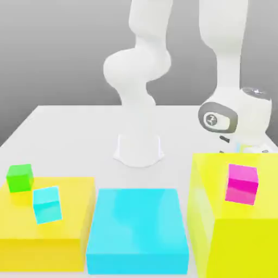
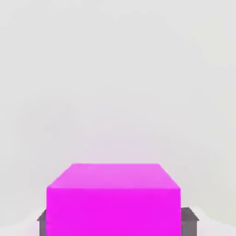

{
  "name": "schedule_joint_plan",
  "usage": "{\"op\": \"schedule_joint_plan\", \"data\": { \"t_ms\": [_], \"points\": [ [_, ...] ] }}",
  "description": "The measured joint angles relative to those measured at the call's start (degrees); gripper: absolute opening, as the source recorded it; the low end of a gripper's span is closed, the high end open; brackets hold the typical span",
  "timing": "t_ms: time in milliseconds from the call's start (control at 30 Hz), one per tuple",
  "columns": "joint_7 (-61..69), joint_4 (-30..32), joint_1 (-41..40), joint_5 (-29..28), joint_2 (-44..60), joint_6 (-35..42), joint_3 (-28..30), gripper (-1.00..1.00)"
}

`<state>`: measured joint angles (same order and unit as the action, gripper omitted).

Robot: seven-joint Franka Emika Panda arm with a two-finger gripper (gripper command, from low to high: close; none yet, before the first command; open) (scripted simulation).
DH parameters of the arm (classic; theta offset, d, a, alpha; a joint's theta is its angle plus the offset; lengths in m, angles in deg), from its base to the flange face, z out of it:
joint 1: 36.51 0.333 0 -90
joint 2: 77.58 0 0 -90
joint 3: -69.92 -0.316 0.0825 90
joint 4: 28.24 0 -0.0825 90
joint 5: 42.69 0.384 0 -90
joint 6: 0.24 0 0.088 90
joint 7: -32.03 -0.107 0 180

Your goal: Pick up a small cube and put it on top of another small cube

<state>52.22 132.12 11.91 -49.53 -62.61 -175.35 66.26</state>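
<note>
Magenta small cube (image 2: 113, 200) sitting between gripper (image 2: 113, 221) fingers; closure unclear. Looking rigid, light; gripping flat opposite sides.

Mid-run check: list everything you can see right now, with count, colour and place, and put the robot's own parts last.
small magenta cubes: 2, magenta, one on the tall yellow block; one between the fingers, low in the hand view
small green cube: 1, green, on the low yellow block
small cyan cube: 1, cyan, tilted, on the same block
low yellow block: 1, yellow, exterior view's left
big cyan block: 1, cyan, middle
tall yellow block: 1, yellow, exterior view's right
table: 1, white
arm: 1, white, behind the blocks
gripper: 1, behind the tall yellow block
</note>
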Motion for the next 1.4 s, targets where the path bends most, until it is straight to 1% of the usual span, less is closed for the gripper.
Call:
{"op": "schedule_joint_plan", "data": {
  "t_ms": [33,100,200,300,367,433,567,700,800,1033,1067,1133,1200,1267,1300,1400],
  "points": [
    [-0.4,-0.2,1.0,-0.4,0.9,-0.8,1.1,-1.0],
    [0.6,0.1,-0.6,0.7,-0.8,0.6,-0.7,-1.0],
    [3.7,1.1,-2.5,4.9,-6.3,5.1,-3.7,-1.0],
    [4.6,2.3,-2.6,6.4,-12.4,10.0,-4.3,-1.0],
    [3.7,-0.2,-1.0,10.1,-15.1,11.7,-5.0,-1.0],
    [1.9,-4.0,0.7,14.3,-17.0,13.2,-5.4,-1.0],
    [-4.8,-12.1,-3.9,19.7,-17.7,18.8,-2.9,-1.0],
    [-12.7,-20.5,-9.5,21.5,-18.3,27.6,0.1,-1.0],
    [-17.9,-25.5,-14.0,20.5,-18.9,34.8,2.2,-1.0],
    [-28.8,-35.2,-23.3,15.2,-20.4,51.3,6.4,-1.0],
    [-30.1,-36.2,-24.3,13.8,-20.8,53.6,6.8,-1.0],
    [-31.5,-36.8,-25.0,9.4,-22.0,57.6,6.5,-1.0],
    [-31.6,-34.8,-24.8,7.5,-21.4,55.9,6.1,-1.0],
    [-31.5,-32.1,-24.7,7.1,-19.8,51.7,6.1,-1.0],
    [-31.5,-31.2,-24.7,7.0,-19.2,50.2,6.1,1.0],
    [-31.5,-31.2,-24.7,7.0,-19.2,50.2,6.1,1.0]
  ]
}}
